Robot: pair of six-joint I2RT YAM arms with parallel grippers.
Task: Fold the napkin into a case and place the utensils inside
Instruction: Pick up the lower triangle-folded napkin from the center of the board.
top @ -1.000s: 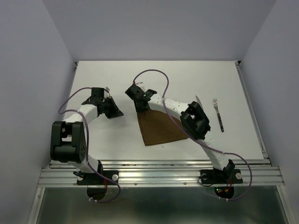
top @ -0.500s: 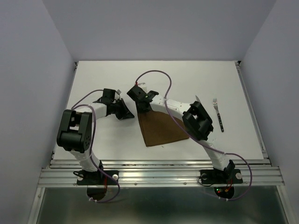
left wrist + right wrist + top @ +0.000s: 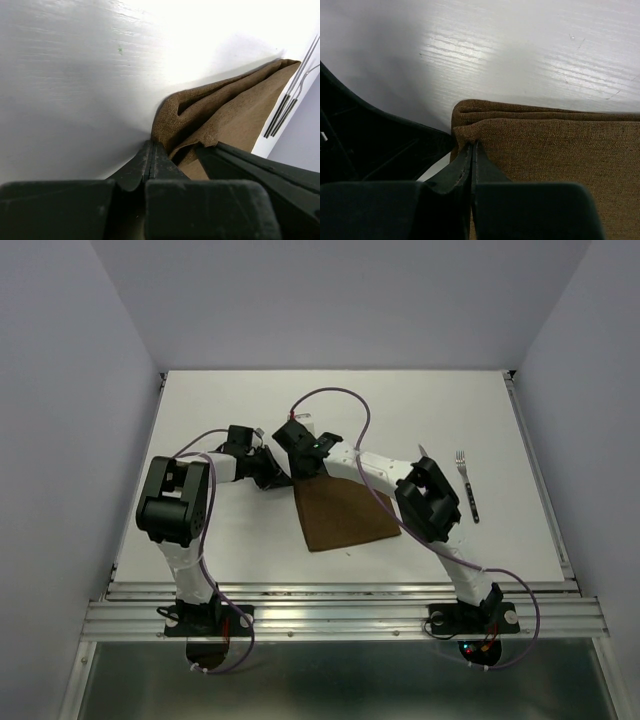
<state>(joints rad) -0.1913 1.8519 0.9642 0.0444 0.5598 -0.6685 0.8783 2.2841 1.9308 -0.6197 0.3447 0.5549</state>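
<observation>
One napkin (image 3: 340,515) corner, right fingers (image 3: 455,172) pinching it

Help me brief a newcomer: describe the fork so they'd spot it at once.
Find the white table, then look at its right side, beyond the right arm. The fork lies there on bare tabletop, tines pointing toward the far edge. Unlike the broad brown napkin at the centre, it is slim, with silver tines and a dark handle.

Left gripper (image 3: 282,476) and right gripper (image 3: 301,474) crowd the napkin (image 3: 340,518)'s far-left corner; the right arm (image 3: 380,472) overhangs its far and right edges. Its near and left sides stand open.
</observation>
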